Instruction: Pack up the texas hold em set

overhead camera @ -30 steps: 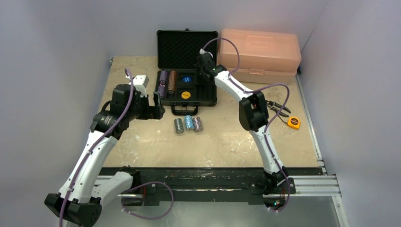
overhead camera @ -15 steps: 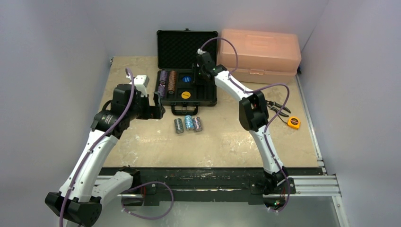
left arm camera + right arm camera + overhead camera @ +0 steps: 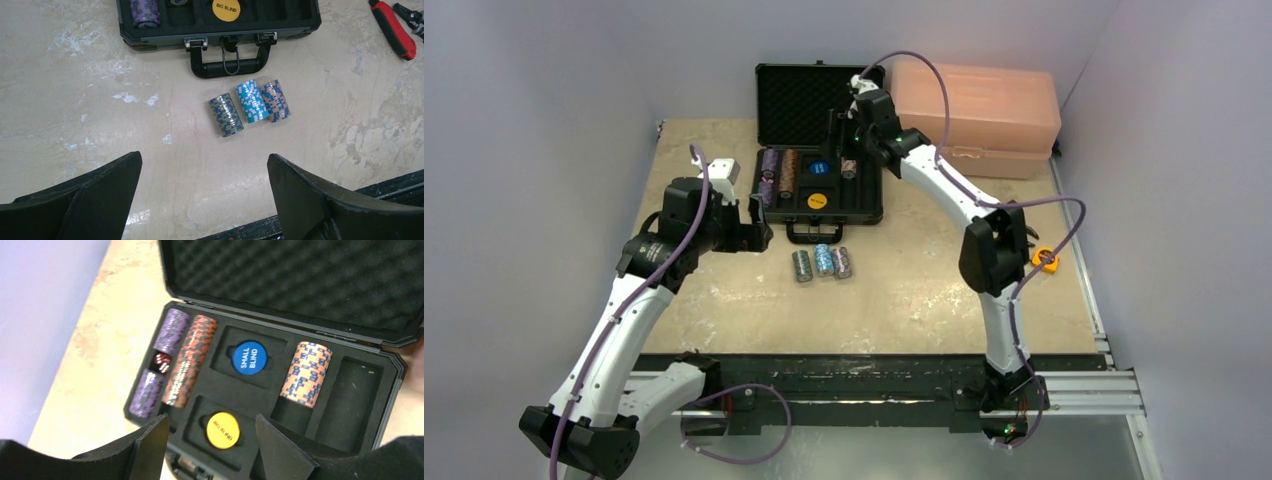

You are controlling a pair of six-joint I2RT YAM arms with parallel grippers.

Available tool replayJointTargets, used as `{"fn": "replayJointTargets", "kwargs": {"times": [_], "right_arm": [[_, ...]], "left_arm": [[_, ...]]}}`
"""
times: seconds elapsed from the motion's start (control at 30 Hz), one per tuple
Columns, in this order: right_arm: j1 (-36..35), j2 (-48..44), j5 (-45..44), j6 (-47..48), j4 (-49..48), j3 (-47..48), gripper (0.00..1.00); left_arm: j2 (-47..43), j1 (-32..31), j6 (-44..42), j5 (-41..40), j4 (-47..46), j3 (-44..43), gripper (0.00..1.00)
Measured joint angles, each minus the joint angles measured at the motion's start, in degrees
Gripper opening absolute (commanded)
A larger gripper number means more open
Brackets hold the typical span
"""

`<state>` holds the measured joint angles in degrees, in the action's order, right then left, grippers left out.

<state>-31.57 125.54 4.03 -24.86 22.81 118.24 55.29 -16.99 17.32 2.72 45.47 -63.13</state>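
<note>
The black case (image 3: 864,210) lies open at the back of the table. Its foam holds purple chips (image 3: 171,331), a red-grey chip row (image 3: 192,360), a blue small-blind button (image 3: 248,358), a yellow big-blind button (image 3: 223,430) and an orange-blue chip stack (image 3: 306,373) (image 3: 849,168). Three chip rolls lie on the table before the case handle: dark green-blue (image 3: 226,114), light blue (image 3: 251,101) and brown-blue (image 3: 276,100). My right gripper (image 3: 211,417) (image 3: 842,128) hangs open above the case, holding nothing. Left of the rolls, my left gripper (image 3: 202,157) (image 3: 755,224) is wide open and empty.
A pink plastic box (image 3: 974,115) stands behind and right of the case. Red-handled pliers (image 3: 395,30) and an orange tape measure (image 3: 1045,259) lie on the right side of the table. A dark rail (image 3: 844,370) runs along the table's near edge.
My right gripper opened, left the orange-blue chip stack in a case slot, and rose back toward the lid. The left arm stayed still.
</note>
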Motion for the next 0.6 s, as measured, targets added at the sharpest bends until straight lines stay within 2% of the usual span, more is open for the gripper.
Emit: {"fn": "replayJointTargets", "kwargs": {"times": [0.23, 0.6], "right_arm": [[-2.62, -12.79, -0.24, 0.09, -3.87, -12.63, 0.7], [-4.74, -29.46, -3.1, -0.59, -4.44, -32.57, 0.72]], "left_arm": [[0.0, 0.0, 0.0, 0.0, 0.0, -0.02, 0.97], [0.0, -0.42, 0.0, -0.09, 0.02, -0.02, 0.97]]}}
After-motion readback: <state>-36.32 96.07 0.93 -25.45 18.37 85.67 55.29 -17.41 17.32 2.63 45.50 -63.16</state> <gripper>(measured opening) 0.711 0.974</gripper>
